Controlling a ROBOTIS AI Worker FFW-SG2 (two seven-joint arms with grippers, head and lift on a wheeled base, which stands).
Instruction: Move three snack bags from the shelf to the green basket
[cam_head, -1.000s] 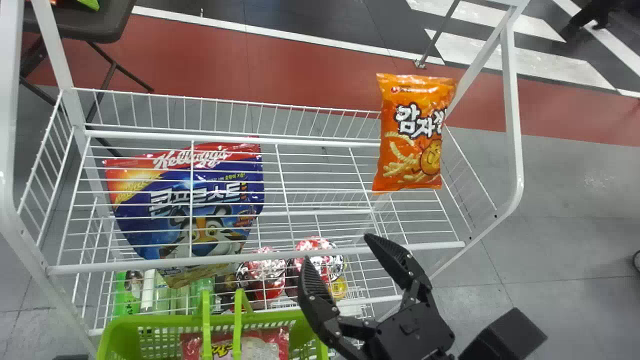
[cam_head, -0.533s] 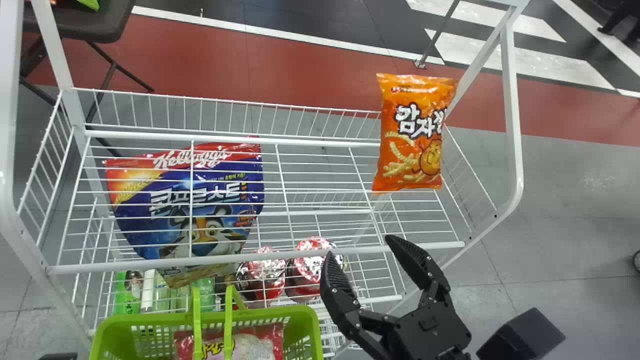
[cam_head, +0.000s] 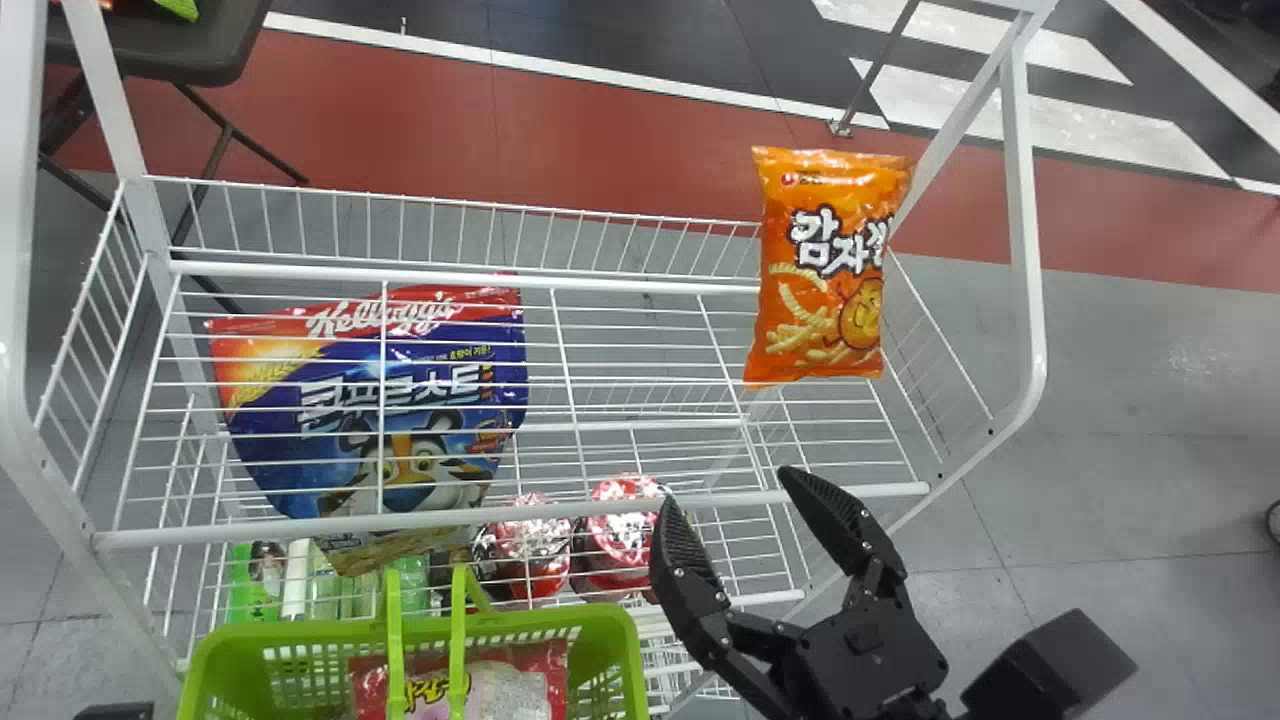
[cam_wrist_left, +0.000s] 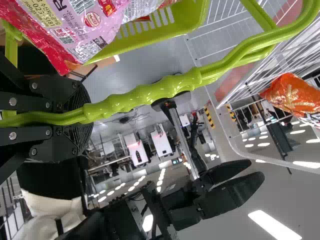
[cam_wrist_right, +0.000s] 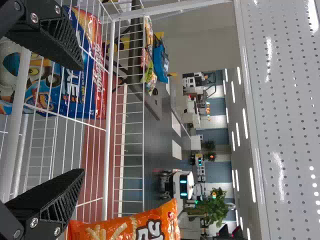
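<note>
Right pincer (cam_head: 728, 486) farther right than before, open.

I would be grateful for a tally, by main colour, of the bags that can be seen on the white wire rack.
Orange bag: 1
Blue bag: 1
Total: 2

"Kellogg's" is printed in white on the blue-and-red bag (cam_head: 440, 390), to the left of the right gripper (cam_head: 729, 487); larger Korean lettering below it is crossed by the shelf wires (cam_head: 560, 509). "감자" is displayed on the orange bag (cam_head: 825, 300), beyond the gripper, and a third character is partly hidden. Yellow lettering on the red-and-pink bag (cam_head: 510, 685), left of the gripper, is partly covered.
</note>
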